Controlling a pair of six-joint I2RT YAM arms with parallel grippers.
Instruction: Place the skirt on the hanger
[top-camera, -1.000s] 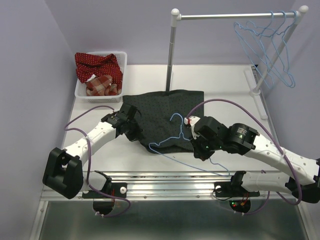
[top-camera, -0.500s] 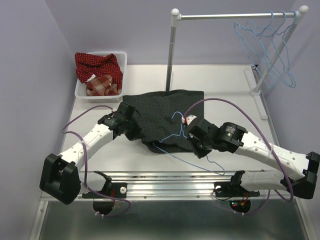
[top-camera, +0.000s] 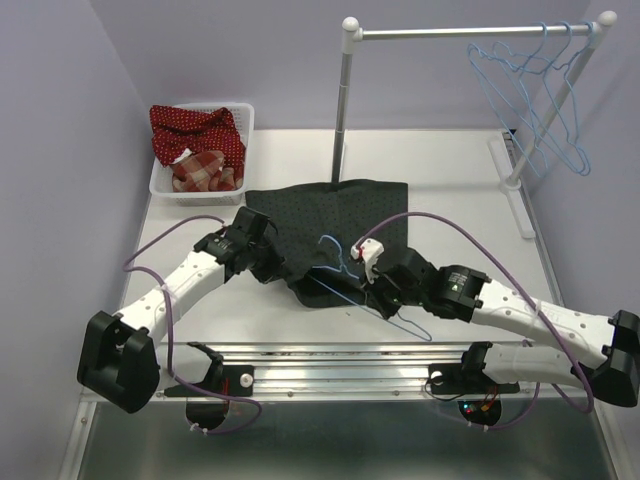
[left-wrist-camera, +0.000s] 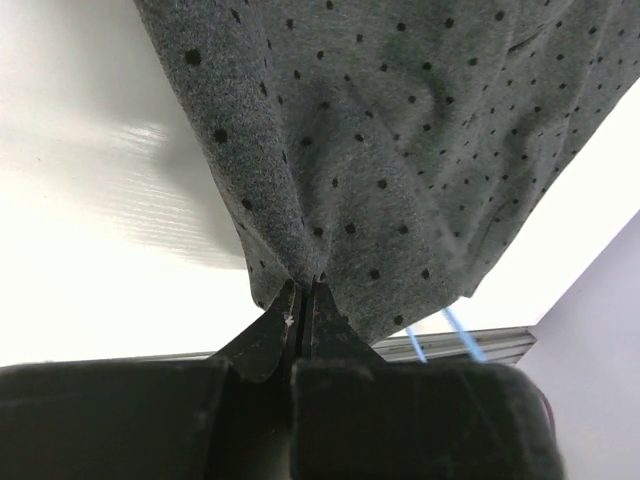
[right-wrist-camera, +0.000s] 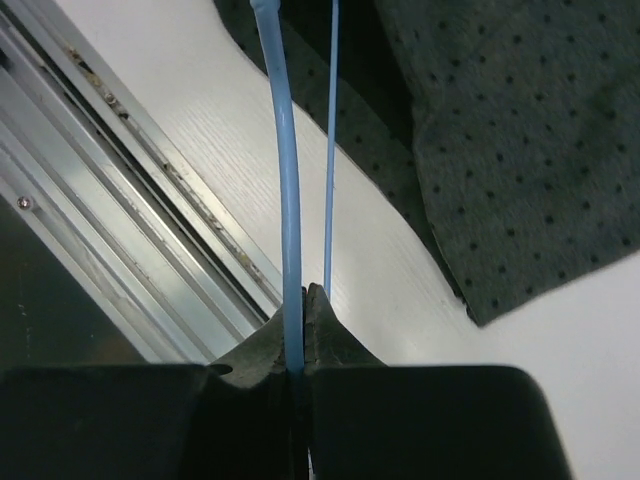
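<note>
The dark grey dotted skirt (top-camera: 335, 210) lies spread on the white table, and its near left corner is bunched up. My left gripper (top-camera: 268, 262) is shut on that corner; in the left wrist view the skirt (left-wrist-camera: 400, 150) hangs from the closed left gripper (left-wrist-camera: 303, 287). The light-blue wire hanger (top-camera: 345, 272) lies tilted over the skirt's near edge, hook toward the skirt's middle. My right gripper (top-camera: 385, 297) is shut on one of its wires. The right wrist view shows the hanger (right-wrist-camera: 285, 150) pinched in the right gripper (right-wrist-camera: 305, 292), with the skirt (right-wrist-camera: 520, 130) to the upper right.
A white basket (top-camera: 160, 186) at the back left holds a red dotted garment (top-camera: 200, 128) and a plaid cloth (top-camera: 200, 172). A clothes rack pole (top-camera: 343, 110) stands behind the skirt, with spare blue hangers (top-camera: 535, 90) at its right end. An aluminium rail (top-camera: 350, 356) runs along the near edge.
My right gripper has carried the hanger leftward and closer to the skirt's near edge. The left gripper has kept its hold on the skirt's corner and barely moved.
</note>
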